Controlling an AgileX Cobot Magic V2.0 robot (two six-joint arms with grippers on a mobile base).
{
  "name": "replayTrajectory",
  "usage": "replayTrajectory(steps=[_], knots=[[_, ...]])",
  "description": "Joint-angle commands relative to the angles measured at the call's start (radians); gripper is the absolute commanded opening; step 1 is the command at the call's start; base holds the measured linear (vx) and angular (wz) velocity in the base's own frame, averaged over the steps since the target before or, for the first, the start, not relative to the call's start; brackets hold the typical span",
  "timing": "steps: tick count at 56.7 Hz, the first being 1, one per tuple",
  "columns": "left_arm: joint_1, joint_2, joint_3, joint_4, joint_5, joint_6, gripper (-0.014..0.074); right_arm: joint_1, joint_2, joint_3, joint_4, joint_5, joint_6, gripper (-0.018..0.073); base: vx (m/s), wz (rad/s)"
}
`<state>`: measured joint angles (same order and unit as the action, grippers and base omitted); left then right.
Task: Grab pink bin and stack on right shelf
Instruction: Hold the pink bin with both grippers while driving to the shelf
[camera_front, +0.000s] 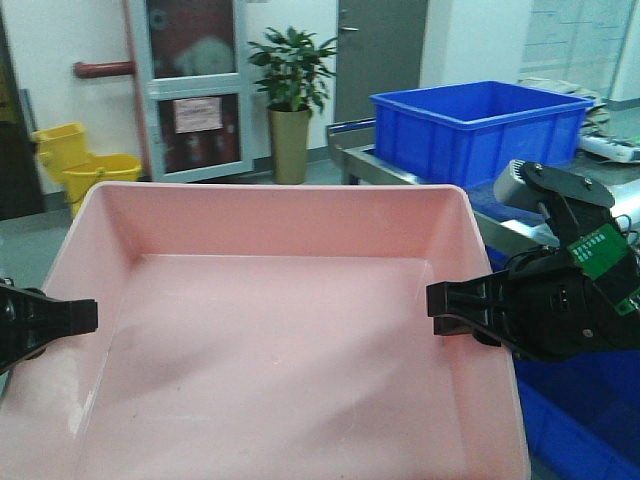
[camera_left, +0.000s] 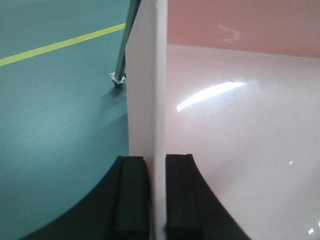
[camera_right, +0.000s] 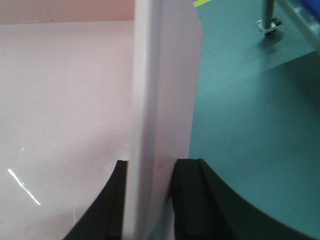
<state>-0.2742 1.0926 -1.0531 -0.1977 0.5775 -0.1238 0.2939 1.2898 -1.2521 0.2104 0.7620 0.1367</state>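
**Front view:** Your pink bin (camera_front: 280, 330) hung empty between both arms, close under the camera, with a blue crate (camera_front: 480, 125) well apart behind it. Your left end effector (camera_front: 88, 317) and right end effector (camera_front: 436, 305) each met a side wall about midway along.

**Left wrist view:** The jaws were nearly closed, pinching the bin's left side, one inside and one outside. Floor (camera_left: 60, 125) lay below.

**Right wrist view:** You had the same pinch on the bin's right side.

**Judgement:** The bin looked light, glossy and thin-walled, so expect slip and flex. Grip mid-wall at the rim and keep both sides level.
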Motion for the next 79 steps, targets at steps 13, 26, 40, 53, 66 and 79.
replayTrajectory(steps=[13,26,40,53,66,79], knots=[[0.022,-0.024,-0.032,0.061,-0.107,-0.010,-0.0002,-0.034,-0.034,-0.031,-0.098,-0.077,0.004,-0.0008,0.46,-0.53],[0.022,-0.024,-0.032,0.061,-0.107,-0.010,-0.0002,-0.034,-0.034,-0.031,-0.098,-0.077,0.004,-0.0008,0.46,-0.85],[0.022,-0.024,-0.032,0.062,-0.107,-0.010,-0.0002,-0.034,-0.034,-0.031,-0.098,-0.076,0.004,-0.0008,0.43,-0.99],[0.022,-0.024,-0.032,0.062,-0.107,-0.010,-0.0002,-0.034,-0.034,-0.031,-0.098,-0.075,0.004,-0.0008,0.38,-0.83],[0.022,-0.024,-0.032,0.062,-0.107,-0.010,-0.0002,-0.034,-0.034,-0.031,-0.098,-0.075,0.004,-0.0008,0.31,-0.58],[0.022,-0.024,-0.032,0.062,-0.107,-0.010,-0.0002,-0.034,-0.034,-0.031,-0.098,-0.075,0.004,-0.0008,0.23,-0.35]])
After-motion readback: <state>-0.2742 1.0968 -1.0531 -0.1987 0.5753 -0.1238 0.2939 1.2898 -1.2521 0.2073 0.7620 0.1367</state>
